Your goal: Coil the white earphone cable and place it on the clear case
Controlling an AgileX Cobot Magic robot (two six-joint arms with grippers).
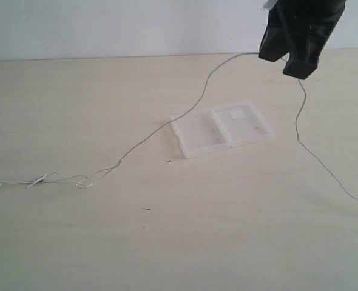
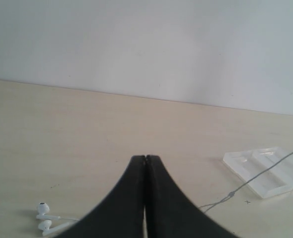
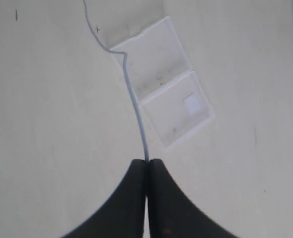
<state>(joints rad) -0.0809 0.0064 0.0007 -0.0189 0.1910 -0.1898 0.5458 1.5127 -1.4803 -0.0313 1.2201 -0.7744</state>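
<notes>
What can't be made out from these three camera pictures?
The white earphone cable: one end runs off the exterior view's right edge, so its plug is unseen.
The earbuds: cut by the exterior view's left edge; their wires vanish behind the left gripper in the left wrist view.
The right gripper: its upper body is cut off by the exterior view's top edge.

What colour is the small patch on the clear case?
White; the patch shows best in the right wrist view.

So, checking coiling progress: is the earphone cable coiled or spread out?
Spread out: the cable runs uncoiled across the table from the earbuds to the right end effector.
</notes>
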